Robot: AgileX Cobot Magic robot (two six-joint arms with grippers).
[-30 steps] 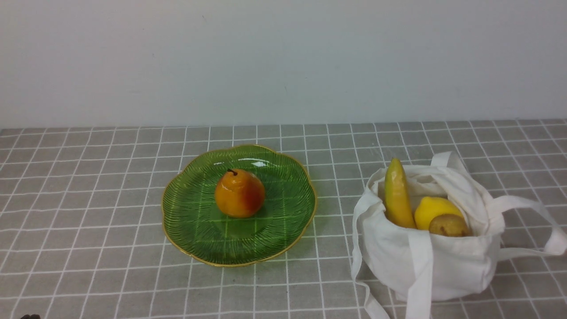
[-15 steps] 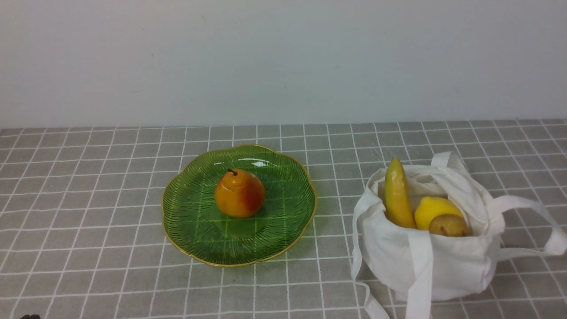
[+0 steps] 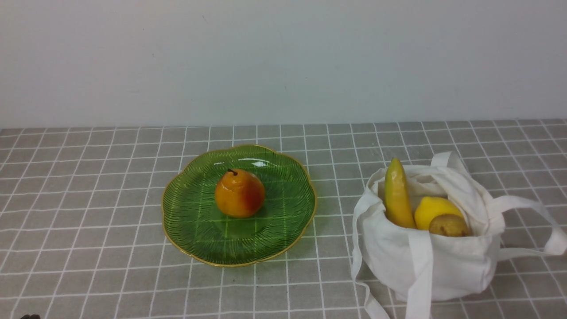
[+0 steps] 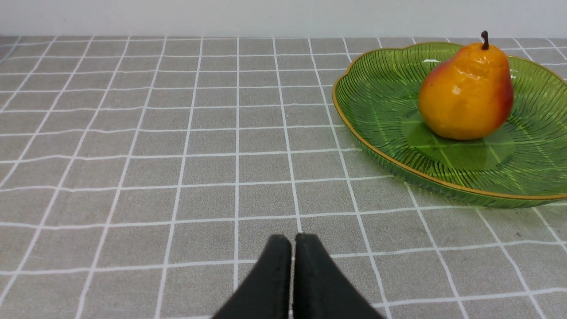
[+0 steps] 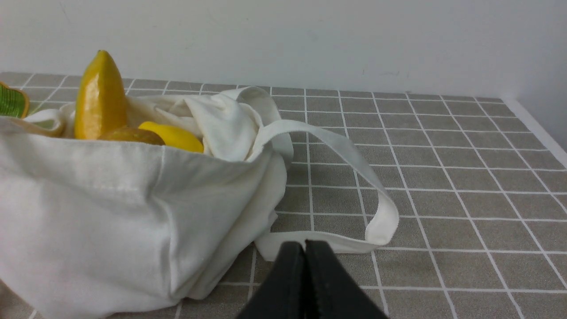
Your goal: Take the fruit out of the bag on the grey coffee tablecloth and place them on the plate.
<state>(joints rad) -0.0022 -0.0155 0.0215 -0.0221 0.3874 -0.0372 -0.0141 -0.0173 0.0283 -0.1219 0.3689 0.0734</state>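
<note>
The orange-red pear [image 3: 239, 193] stands upright on the green plate [image 3: 195, 221]; both also show in the left wrist view, pear [image 4: 466, 91] and plate [image 4: 376, 102]. The white bag [image 3: 443, 266] stands to the right on the grey coffee tablecloth [image 3: 88, 199], holding the banana [image 3: 396, 195], lemon [image 3: 434, 209] and small brown fruit [image 3: 448, 225]. In the right wrist view the bag [image 5: 110, 212] holds the banana [image 5: 100, 98], lemon [image 5: 175, 136] and brown fruit [image 5: 132, 135]. My left gripper [image 4: 292, 241] is shut and empty over bare cloth. My right gripper [image 5: 304, 247] is shut and empty near a strap.
A white strap handle [image 5: 345, 155] loops out over the cloth beside the bag, and another hangs down its front [image 3: 418, 274]. A pale wall [image 3: 283, 62] runs behind the table. The table's edge [image 5: 538, 128] shows in the right wrist view.
</note>
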